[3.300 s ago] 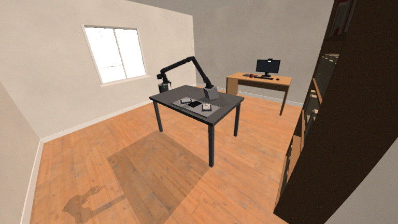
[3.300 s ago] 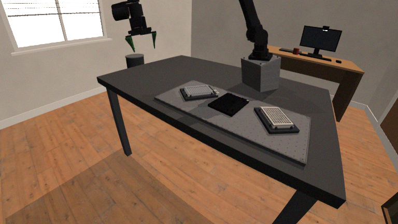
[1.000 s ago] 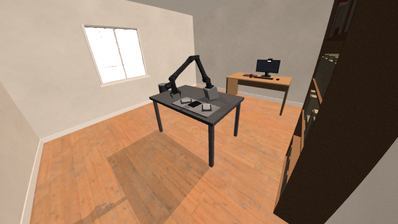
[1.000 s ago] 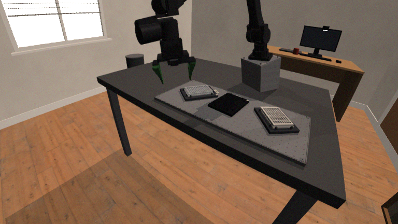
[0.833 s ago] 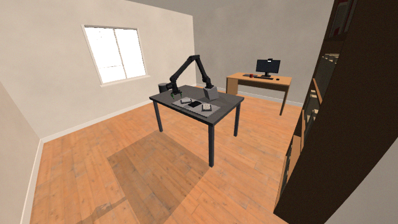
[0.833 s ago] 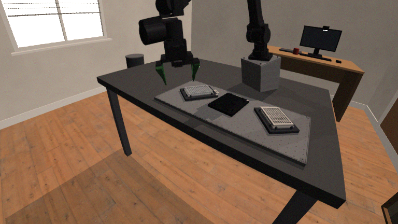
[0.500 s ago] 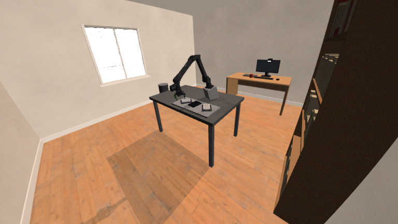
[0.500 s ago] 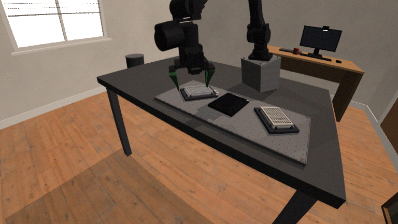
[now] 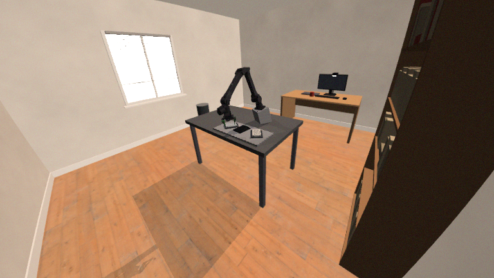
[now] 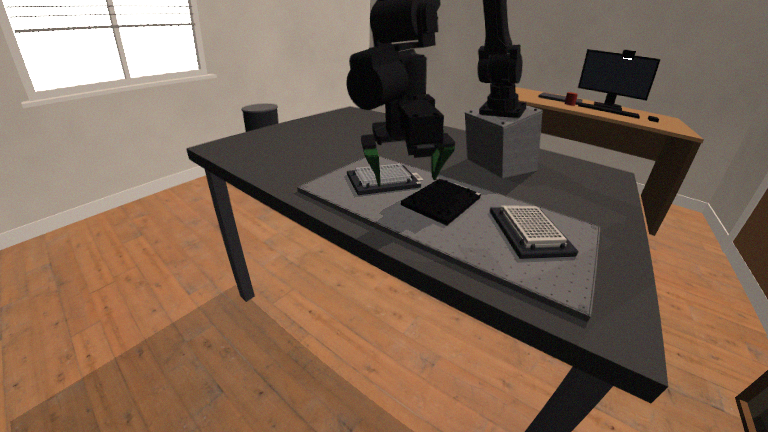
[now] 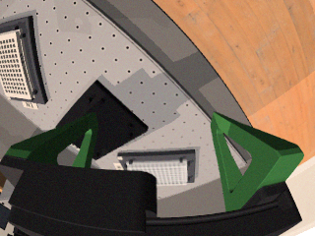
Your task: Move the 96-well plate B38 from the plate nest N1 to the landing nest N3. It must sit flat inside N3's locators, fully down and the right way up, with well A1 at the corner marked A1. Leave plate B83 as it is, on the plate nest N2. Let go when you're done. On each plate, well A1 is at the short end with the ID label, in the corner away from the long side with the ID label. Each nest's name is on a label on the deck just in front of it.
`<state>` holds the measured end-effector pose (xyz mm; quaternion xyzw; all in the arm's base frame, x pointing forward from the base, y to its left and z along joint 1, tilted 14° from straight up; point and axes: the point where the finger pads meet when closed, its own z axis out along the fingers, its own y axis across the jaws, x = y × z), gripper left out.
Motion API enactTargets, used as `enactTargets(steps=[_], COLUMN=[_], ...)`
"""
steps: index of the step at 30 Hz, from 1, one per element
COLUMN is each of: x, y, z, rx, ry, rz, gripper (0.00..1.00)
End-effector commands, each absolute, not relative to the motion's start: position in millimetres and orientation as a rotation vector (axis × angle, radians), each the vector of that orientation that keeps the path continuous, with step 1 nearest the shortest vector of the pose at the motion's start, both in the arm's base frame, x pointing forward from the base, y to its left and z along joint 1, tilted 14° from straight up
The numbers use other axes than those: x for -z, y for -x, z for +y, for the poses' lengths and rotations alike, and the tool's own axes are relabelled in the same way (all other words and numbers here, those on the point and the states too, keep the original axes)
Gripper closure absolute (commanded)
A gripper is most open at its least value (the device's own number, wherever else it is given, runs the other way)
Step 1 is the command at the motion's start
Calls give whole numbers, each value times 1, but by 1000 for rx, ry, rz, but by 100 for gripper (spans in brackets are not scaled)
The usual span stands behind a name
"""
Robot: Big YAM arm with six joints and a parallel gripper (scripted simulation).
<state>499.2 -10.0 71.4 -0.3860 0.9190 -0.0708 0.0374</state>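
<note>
Two white 96-well plates sit on dark nests on the grey deck (image 10: 464, 229). The left plate (image 10: 385, 175) lies just under my gripper (image 10: 405, 178), which is open and empty, with its green fingers hovering a little above it. The right plate (image 10: 533, 225) sits on its nest near the deck's right end. A flat black empty nest (image 10: 441, 199) lies between them. In the wrist view the near plate (image 11: 164, 169) shows between the fingers, with the black nest (image 11: 98, 125) and the other plate (image 11: 15, 66) beyond. I cannot read the plate or nest labels.
The arm's grey base block (image 10: 501, 141) stands behind the deck on the dark table. A dark bin (image 10: 259, 116) stands beyond the table's far left corner. A wooden desk with a monitor (image 10: 620, 75) is at the back right.
</note>
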Motion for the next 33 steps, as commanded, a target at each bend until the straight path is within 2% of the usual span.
enactTargets(steps=[1,33], x=[-86,-39], y=[-501,-431], z=[4,124], rx=[244,260], ry=[1116,1036], rz=[2786,2770], gripper=[0,0])
